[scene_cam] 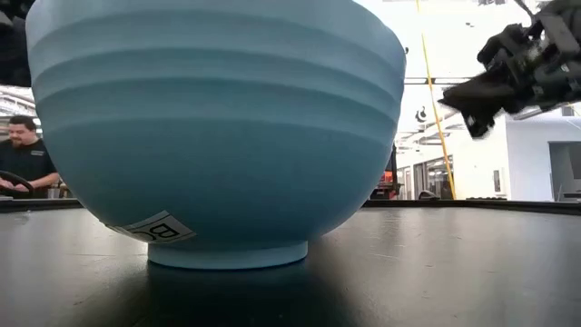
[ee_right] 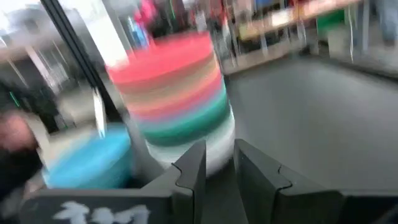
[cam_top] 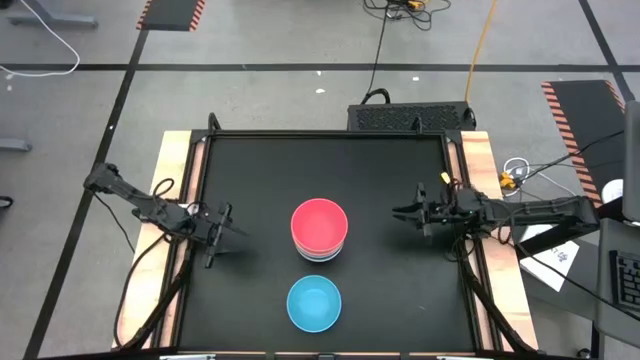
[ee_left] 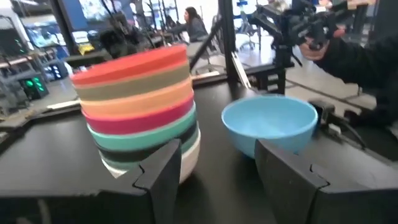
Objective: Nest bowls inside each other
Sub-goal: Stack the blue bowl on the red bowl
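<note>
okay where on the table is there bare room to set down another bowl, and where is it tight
Bare black table runs along the whole far edge, beyond the stack of bowls topped by red. More lies between the stack and the left gripper, and between it and the right gripper. The near corners beside the light blue bowl are free too. Tightest: the narrow gap between stack and light blue bowl.

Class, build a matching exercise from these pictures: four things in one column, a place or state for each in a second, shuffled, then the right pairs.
1. light blue bowl
2. red bowl
3. left gripper
4. right gripper

A. on top of the nested stack
B. jaws open, to the left of the stack
C. alone on the table, not yet nested
D. jaws close together, to the right of the stack

Pairs: 1-C, 2-A, 3-B, 4-D
</note>
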You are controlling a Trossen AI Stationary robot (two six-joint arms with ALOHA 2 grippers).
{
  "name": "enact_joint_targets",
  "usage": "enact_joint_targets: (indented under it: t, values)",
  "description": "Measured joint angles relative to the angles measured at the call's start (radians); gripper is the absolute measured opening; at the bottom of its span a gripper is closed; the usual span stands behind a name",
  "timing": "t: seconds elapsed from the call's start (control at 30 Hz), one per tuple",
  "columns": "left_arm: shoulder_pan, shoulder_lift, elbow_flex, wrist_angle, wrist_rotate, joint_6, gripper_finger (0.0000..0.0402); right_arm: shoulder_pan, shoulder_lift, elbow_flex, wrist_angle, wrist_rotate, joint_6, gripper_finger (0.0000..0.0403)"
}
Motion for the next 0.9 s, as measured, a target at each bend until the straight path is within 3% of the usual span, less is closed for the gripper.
enact_joint_targets:
  t: [0.27, 0.57, 0.8, 0.9]
  values:
    - [0.0, 0.01, -0.02, -0.034, 0.019, -0.027, 0.0209, -0.005, -0.006, -0.005, 0.039, -0.006, -0.038, 0.0073]
    - [0.0, 0.084, -0.019, -0.037, 0.025, -0.077, 0.0209, -0.005, -0.002, -0.007, -0.046, -0.007, -0.071, 0.0073]
    - [0.0, 0.133, -0.005, 0.291, 0.008, -0.018, 0.0209, -0.005, -0.002, -0.008, -0.067, -0.007, -0.081, 0.0073]
    - [0.0, 0.17, 0.056, 0.307, -0.015, 0.028, 0.0209, -0.005, -0.003, -0.009, -0.068, -0.007, -0.082, 0.0073]
